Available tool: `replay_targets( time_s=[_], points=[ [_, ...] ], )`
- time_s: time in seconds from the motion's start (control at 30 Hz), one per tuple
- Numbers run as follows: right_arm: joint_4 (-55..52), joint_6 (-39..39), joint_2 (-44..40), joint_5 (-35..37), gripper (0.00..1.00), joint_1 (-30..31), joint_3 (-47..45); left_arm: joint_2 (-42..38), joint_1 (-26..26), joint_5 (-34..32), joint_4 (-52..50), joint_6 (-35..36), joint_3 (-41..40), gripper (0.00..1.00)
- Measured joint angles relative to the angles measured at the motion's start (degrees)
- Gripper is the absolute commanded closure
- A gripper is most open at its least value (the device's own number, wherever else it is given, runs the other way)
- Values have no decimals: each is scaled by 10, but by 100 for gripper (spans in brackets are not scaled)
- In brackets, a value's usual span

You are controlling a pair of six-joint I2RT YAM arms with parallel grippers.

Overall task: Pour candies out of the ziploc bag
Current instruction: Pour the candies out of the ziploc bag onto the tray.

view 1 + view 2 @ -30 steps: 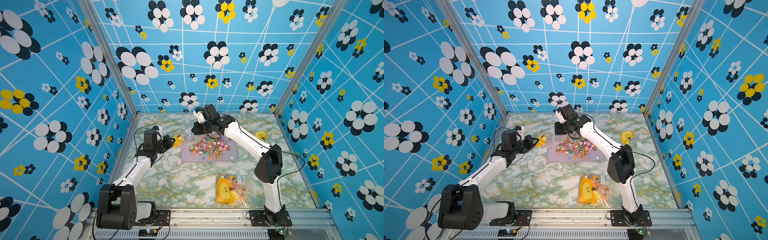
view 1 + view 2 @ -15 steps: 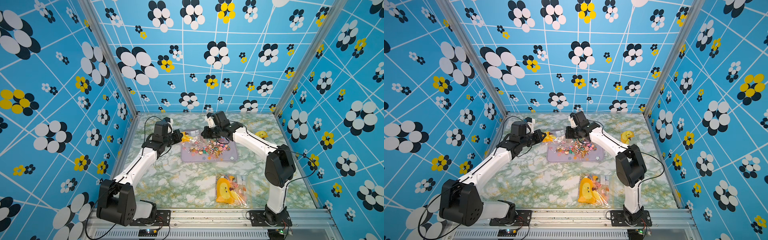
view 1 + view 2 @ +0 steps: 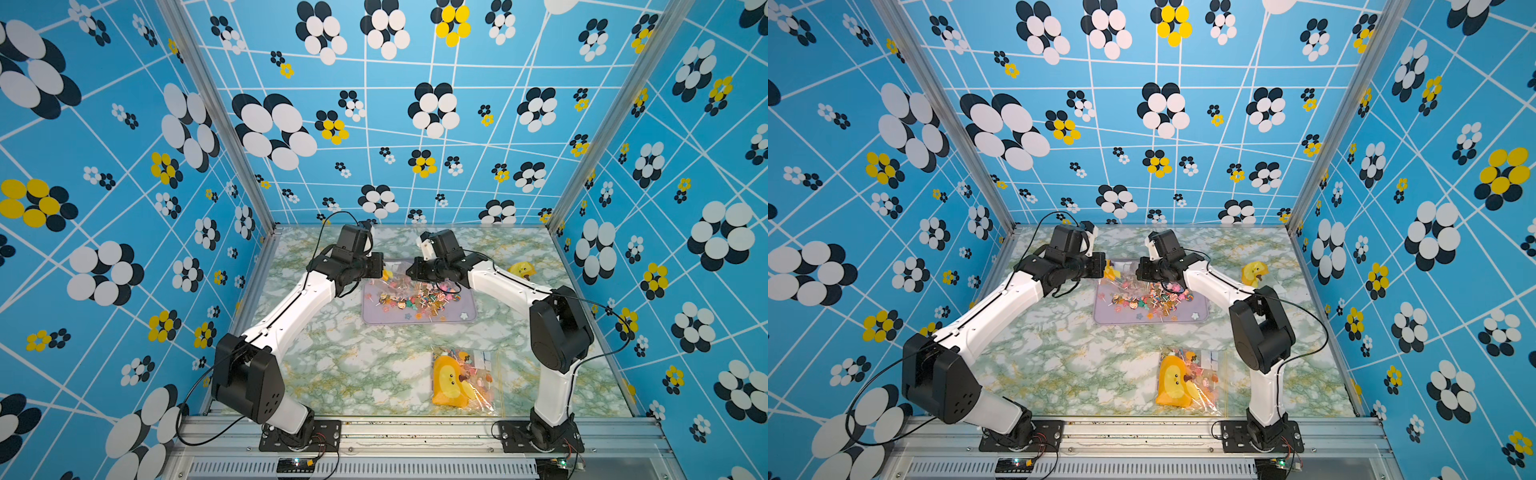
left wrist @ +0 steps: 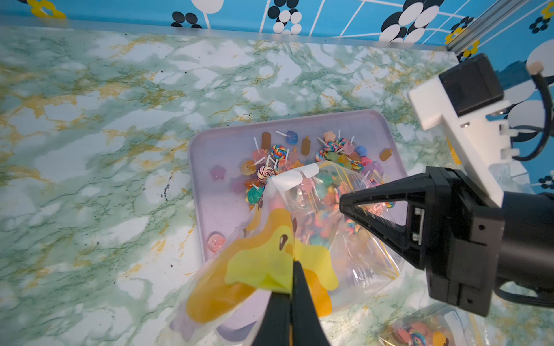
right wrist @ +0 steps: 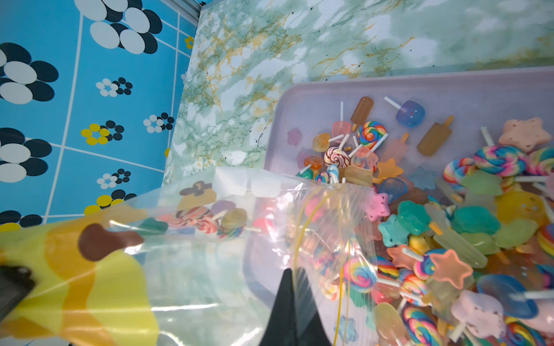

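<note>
The left arm has swung in and the right hand has come down over the last second. The left arm (image 3: pixel 291 316) has reached from the tabletop's left side to the tray, and the right arm (image 3: pixel 511 286) has pushed its elbow outward. The two hands now nearly meet, with the bag raised between them.

The green marble tabletop (image 3: pixel 332 357) carries a lilac tray (image 3: pixel 467 322) toward its far middle. A clear bag (image 4: pixel 263 257) with a yellow and orange print hangs over the tray's far left part. Its long axis slopes from the printed closed end, up at the hands, down to the white-striped mouth. The mouth points at the tray floor, right at the edge of the pile.

The left hand (image 4: pixel 292 265) is pinched tight on the yellow printed end. The right hand (image 5: pixel 289 272) is pinched tight on the clear film beside it.

A spare bag (image 3: pixel 461 378) with sweets inside lies flat near the front edge, well apart from the tray.

Candies (image 5: pixel 419 227) lie heaped across the tray's middle: swirl lollipops on pale sticks, stars and ice-lolly shapes. A few sit inside the held bag, near its mouth.

A small yellow duck (image 3: pixel 521 270) rests on the tabletop at the far right, just beside the right arm.
</note>
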Motion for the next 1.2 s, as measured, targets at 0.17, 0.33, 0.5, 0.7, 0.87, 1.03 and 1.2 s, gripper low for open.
replay_targets(
  time_s=[0.17,0.33,0.5,0.7,0.87,1.03,1.2],
  points=[
    [16,9,4,-2,97,-2,-1,29,-15,-28,-43,33,57,100],
    [39,21,13,-13,97,-3,-13,52,-26,-40,-75,53,96,100],
    [65,36,25,-28,96,-3,-24,73,-42,-55,-105,70,126,100],
    [90,47,26,-40,96,-3,-37,96,-65,-74,-147,94,176,100],
    [112,60,26,-46,96,-4,-40,115,-80,-91,-175,110,220,100],
    [160,84,28,-66,95,-5,-55,129,-87,-101,-204,120,260,100],
    [206,108,35,-85,95,-5,-68,145,-95,-110,-232,128,295,100]
  ],
)
